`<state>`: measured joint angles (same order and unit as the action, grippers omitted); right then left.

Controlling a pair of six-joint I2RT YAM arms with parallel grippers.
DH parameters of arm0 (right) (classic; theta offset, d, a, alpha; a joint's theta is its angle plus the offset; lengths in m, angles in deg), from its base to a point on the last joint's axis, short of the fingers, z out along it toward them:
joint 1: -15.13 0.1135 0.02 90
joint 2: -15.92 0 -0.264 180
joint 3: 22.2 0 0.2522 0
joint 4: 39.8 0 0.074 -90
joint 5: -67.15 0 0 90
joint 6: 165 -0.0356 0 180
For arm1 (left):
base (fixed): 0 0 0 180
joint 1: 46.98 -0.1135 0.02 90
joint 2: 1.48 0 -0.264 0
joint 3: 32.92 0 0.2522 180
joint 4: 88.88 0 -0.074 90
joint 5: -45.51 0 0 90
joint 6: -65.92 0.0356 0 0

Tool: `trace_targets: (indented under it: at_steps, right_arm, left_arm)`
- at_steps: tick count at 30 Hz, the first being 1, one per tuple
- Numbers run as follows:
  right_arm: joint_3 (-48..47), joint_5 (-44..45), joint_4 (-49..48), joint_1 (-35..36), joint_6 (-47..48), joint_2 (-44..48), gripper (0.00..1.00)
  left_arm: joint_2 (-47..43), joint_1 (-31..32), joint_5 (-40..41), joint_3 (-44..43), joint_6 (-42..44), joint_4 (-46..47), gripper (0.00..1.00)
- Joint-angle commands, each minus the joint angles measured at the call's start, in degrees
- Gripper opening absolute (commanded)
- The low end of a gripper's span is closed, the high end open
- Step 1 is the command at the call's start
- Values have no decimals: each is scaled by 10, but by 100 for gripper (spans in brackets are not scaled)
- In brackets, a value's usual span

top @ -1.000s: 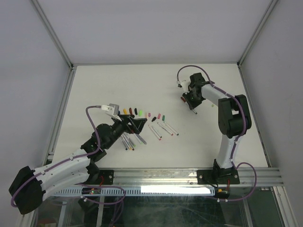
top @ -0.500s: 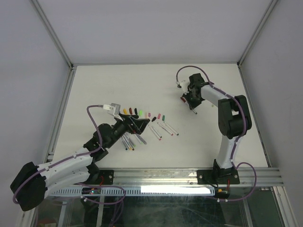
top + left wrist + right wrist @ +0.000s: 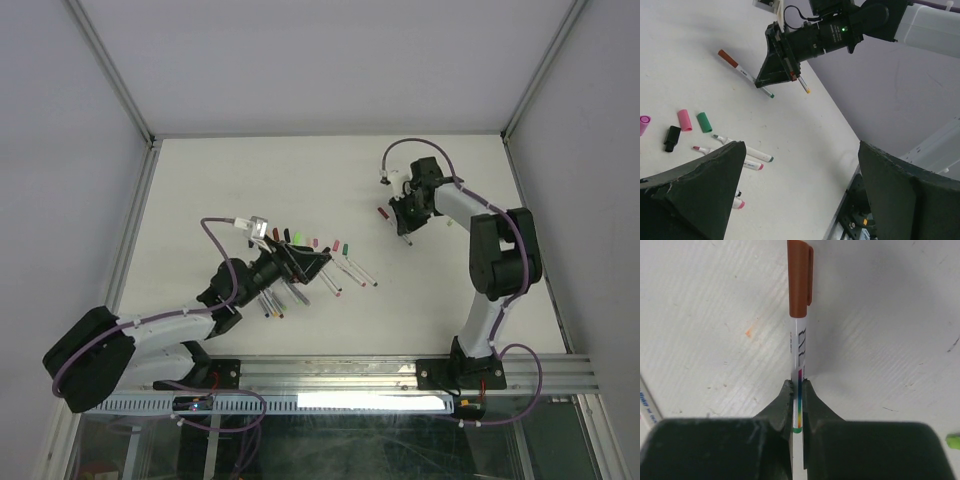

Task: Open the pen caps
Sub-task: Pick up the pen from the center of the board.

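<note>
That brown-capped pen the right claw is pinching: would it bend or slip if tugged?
Probably stiff: the pen runs dead straight out of the right gripper. It might slip, since narrow fingers pinch a smooth, glossy barrel. Released, its round body would likely roll, though the brown cap has what looks like a clip that could stop it.

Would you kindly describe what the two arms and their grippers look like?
The left arm and right arm have white shells, black joints and a purple cable each. The left gripper and right gripper are black with wedge-shaped fingers.
</note>
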<state>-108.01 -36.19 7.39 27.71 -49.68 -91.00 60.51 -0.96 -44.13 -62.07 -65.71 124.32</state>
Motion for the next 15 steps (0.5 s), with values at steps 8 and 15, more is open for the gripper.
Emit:
trace_targets:
  at_steps: [8, 15]
  right_arm:
    - [4, -166, 0, -33, -38, 36, 0]
    - [4, -232, 6, -45, -46, 51, 0]
  left_arm:
    - [234, -5, -34, -136, -79, 158, 95]
    - [344, -5, 33, -222, -100, 128, 90]
